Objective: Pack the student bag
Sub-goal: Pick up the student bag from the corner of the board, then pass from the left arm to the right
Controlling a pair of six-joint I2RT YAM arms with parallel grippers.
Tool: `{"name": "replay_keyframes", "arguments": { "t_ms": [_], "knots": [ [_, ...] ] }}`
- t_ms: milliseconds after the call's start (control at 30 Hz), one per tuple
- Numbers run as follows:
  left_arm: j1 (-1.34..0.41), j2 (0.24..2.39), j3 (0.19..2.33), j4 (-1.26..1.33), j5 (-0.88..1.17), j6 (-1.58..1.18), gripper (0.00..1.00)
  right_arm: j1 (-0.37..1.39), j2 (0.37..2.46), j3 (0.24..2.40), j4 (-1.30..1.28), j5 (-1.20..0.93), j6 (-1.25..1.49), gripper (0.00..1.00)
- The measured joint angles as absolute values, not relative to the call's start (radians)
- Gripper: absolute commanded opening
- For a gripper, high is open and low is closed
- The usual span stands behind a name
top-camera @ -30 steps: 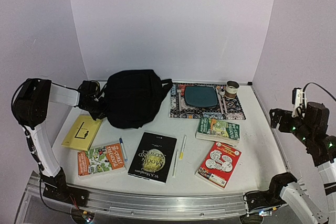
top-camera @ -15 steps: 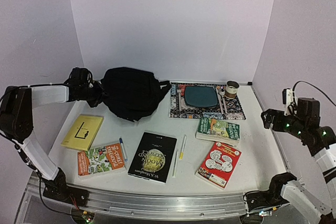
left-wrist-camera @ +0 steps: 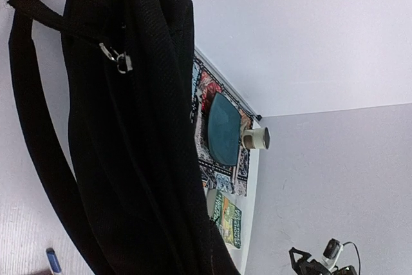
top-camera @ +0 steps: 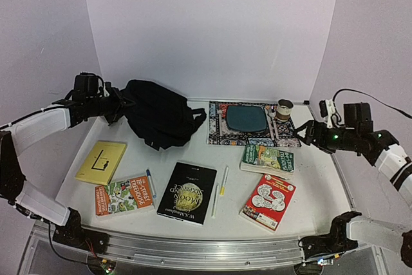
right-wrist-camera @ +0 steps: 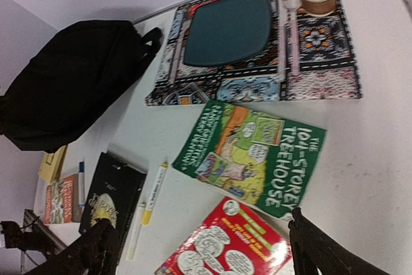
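The student bag [top-camera: 161, 114], a soft black backpack, hangs tilted at the back left with its left end lifted off the table. My left gripper [top-camera: 114, 104] is shut on that left end. In the left wrist view the bag [left-wrist-camera: 129, 159] fills the left half, straps and a zipper pull showing, and hides my fingers. My right gripper [top-camera: 304, 134] is open and empty, hovering near the mat's right corner. In the right wrist view the right gripper [right-wrist-camera: 206, 252] is spread wide above a red book [right-wrist-camera: 225, 249] and a green book [right-wrist-camera: 257, 152]; the bag [right-wrist-camera: 71, 88] lies far left.
A patterned mat [top-camera: 222, 132] holds a teal plate [top-camera: 246, 118] and a cup [top-camera: 284, 109]. On the table lie a green book [top-camera: 267, 159], a red book [top-camera: 268, 201], a black book [top-camera: 187, 192], an orange book [top-camera: 123, 194], a yellow book [top-camera: 101, 162] and pens [top-camera: 223, 181].
My left gripper has risen and moved left, lifting the bag's left end. My right arm has swung left and forward from the right edge towards the mat.
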State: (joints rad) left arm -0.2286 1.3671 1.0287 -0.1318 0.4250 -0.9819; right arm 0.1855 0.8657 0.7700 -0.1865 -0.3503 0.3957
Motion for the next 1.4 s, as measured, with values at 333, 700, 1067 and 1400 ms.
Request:
{"name": "replay_keyframes", "arguments": {
  "t_ms": [333, 700, 1067, 1400],
  "knots": [
    [-0.273, 1.223, 0.933, -0.099, 0.474, -1.053, 0.0, 0.541, 1.172, 0.763, 0.136, -0.265, 0.68, 0.98],
    [-0.283, 1.114, 0.834, -0.061, 0.495, -1.083, 0.0, 0.689, 1.601, 0.901, 0.425, -0.227, 0.889, 0.98],
    [-0.323, 1.064, 0.715, 0.019, 0.505, -1.149, 0.0, 0.77, 1.86, 1.044, 0.583, -0.26, 1.008, 0.98],
    [-0.348, 1.025, 0.707, 0.031, 0.506, -1.18, 0.0, 0.812, 1.982, 1.171, 0.63, -0.32, 1.047, 0.52]
  ]
}}
